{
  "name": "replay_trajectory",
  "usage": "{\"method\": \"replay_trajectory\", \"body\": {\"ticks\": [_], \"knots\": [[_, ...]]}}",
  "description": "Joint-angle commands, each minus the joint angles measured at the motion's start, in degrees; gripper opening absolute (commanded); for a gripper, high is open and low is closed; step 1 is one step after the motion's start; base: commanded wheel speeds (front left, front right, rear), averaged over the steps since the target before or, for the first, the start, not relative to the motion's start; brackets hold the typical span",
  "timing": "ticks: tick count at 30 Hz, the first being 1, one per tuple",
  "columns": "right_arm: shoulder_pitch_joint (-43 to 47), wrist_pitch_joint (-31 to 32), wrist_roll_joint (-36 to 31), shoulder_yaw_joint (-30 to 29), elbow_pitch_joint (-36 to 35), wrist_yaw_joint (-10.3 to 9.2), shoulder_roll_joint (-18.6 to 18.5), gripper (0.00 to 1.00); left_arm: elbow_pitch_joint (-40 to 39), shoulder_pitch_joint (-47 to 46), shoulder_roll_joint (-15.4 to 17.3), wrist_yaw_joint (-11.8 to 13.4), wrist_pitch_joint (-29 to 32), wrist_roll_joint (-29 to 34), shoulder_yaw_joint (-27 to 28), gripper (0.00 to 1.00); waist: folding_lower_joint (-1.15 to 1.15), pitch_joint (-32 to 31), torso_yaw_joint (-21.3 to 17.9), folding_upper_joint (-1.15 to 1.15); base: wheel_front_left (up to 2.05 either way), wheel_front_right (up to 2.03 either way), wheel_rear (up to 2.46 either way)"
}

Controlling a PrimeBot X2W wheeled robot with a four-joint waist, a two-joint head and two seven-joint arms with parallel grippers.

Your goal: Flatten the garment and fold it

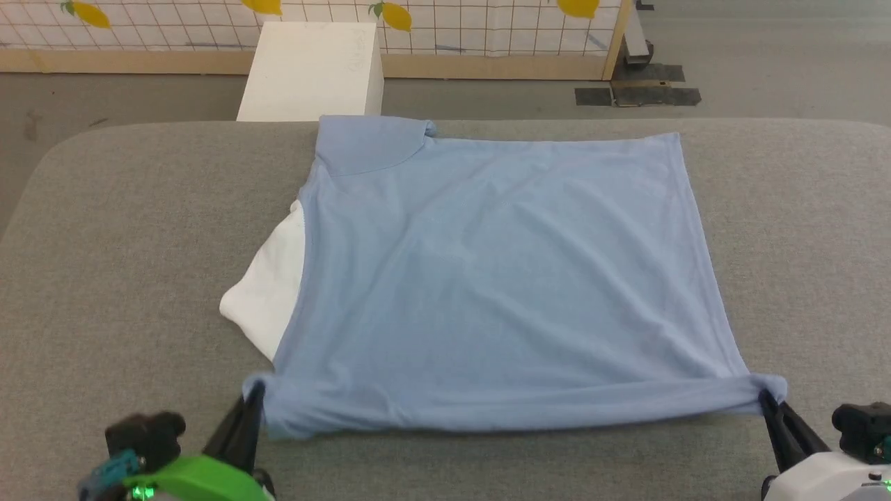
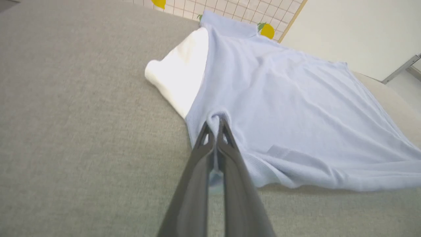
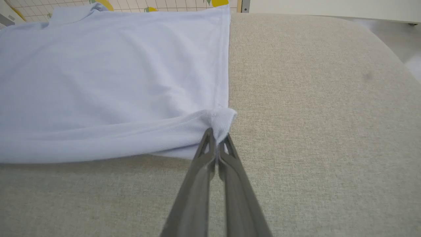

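The light blue garment (image 1: 501,278) lies spread over the grey table (image 1: 125,278), its near edge lifted slightly and stretched between my two grippers. A white fabric part (image 1: 268,292) sticks out from under its left side. My left gripper (image 1: 252,398) is shut on the near left corner, seen close in the left wrist view as the gripper (image 2: 215,126) pinching bunched blue cloth (image 2: 296,108). My right gripper (image 1: 766,398) is shut on the near right corner; the right wrist view shows that gripper (image 3: 216,133) clamped on the blue fabric (image 3: 115,75). The script logo is hidden.
A white box (image 1: 310,69) stands on the floor behind the table's far edge. Beyond it runs a grid-patterned panel with lemon prints (image 1: 445,28) and a wooden frame. Bare table surface lies to the left and right of the garment.
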Motion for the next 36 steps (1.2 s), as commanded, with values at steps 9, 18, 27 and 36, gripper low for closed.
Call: {"method": "replay_trajectory", "body": {"ticks": [9, 18, 27, 36], "knots": [[-9.6, -0.6, -1.4, 3.0, 1.1, -0.1, -3.1, 0.0, 2.4, -17.8, 1.3, -3.6, 3.1, 6.6, -1.5, 0.0, 0.0, 2.5, -1.0, 0.0, 0.0, 0.0, 0.0], [-22.1, 2.2, 0.2, 6.3, 7.5, -0.1, -6.6, 0.0, 12.0, -30.3, 0.7, -7.3, 7.7, 6.3, -1.6, 0.0, 0.0, 10.1, -2.5, 0.0, 0.0, 0.0, 0.0], [-31.2, 10.0, 4.8, 9.4, 16.4, -0.1, -8.4, 0.0, 21.3, -34.6, -0.1, -9.0, 15.6, 3.3, -3.2, 0.0, 0.0, 15.8, -2.7, 0.0, 0.0, 0.0, 0.0], [-31.9, 20.6, 8.9, 6.4, 17.8, -0.1, -6.5, 1.0, 23.8, -32.3, -1.0, -7.1, 16.6, 1.6, -3.2, 1.0, 0.0, 13.0, -1.6, 0.0, 0.0, 0.0, 0.0]]}}
